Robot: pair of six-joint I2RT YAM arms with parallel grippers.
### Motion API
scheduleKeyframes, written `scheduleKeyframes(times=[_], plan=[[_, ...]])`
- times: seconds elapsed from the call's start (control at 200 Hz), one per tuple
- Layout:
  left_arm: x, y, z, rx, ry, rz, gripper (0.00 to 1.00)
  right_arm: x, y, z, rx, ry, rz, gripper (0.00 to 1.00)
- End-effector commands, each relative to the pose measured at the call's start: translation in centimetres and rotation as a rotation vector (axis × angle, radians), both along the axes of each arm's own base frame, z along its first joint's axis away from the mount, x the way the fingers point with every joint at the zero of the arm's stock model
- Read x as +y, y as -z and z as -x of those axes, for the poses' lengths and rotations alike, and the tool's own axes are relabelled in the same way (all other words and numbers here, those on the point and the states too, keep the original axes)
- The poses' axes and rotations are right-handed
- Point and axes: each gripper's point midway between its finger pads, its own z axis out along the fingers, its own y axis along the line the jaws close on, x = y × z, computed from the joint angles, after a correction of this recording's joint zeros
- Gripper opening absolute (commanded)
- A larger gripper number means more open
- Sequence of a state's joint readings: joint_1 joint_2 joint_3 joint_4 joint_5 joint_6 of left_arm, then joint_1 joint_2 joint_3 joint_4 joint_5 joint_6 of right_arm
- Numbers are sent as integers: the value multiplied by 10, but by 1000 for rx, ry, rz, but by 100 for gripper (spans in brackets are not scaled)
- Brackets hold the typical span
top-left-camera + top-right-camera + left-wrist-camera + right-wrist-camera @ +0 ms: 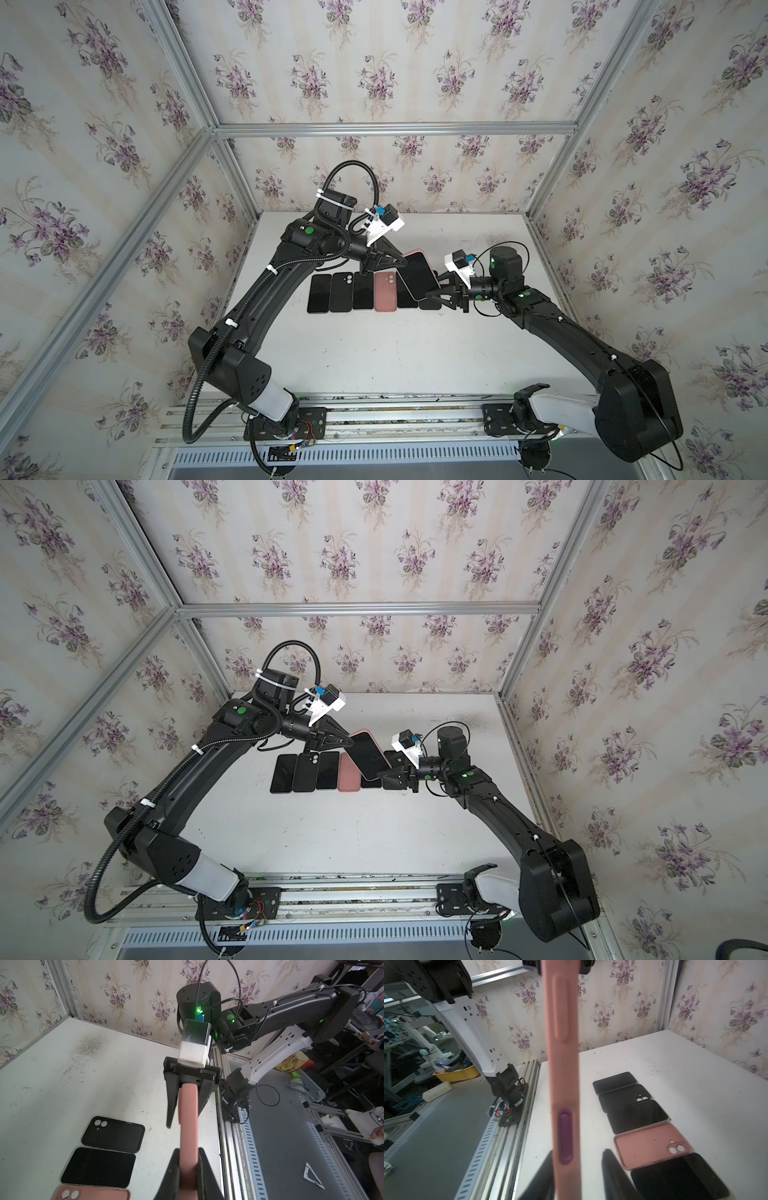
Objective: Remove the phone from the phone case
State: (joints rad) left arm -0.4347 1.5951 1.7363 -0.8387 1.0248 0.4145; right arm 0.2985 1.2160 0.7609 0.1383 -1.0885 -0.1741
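Overhead, the pink phone case hangs tilted in the air above the worktop. The phone sits inside it, its dark screen facing up in both top views. The left end effector is clamped on the case's far end; in the left wrist view its fingers press against both faces of the case. The right end effector sits at the near end with its jaws parted. In the right wrist view the case runs between them, close to one finger and with a clear gap to the other finger.

Below, a row of six things lies flat on the worktop: three bare phones alternate with an empty black case, an empty pink case and a second black case. In both top views the raised phone and the right end effector cover part of the row's right end.
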Motion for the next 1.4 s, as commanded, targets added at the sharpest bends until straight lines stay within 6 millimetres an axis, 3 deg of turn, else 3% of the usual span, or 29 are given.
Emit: scheduleKeyframes(times=[0.0,0.185,0.46,0.67,0.78,0.914,1.239,1.394], plan=[[-5,-24,-4,76,7,66,4,-4,-28,-21,-44,137,-75,59],[-5,-51,-28,174,-64,117,1,-21,-50,-38,-7,336,-140,74],[8,-93,-80,285,-313,265,0,-62,-97,-54,98,611,-371,80],[24,-126,-105,418,-447,460,0,-80,-93,-72,402,780,-445,77],[36,-129,-122,547,-507,583,0,-75,-98,-77,500,740,-532,76],[37,-131,-126,661,-487,685,0,-70,-114,-80,512,655,-668,74],[36,-111,-127,741,-508,688,0,-50,-149,-90,513,483,-808,68],[37,-107,-128,747,-516,688,0,-37,-156,-95,523,429,-822,64]])
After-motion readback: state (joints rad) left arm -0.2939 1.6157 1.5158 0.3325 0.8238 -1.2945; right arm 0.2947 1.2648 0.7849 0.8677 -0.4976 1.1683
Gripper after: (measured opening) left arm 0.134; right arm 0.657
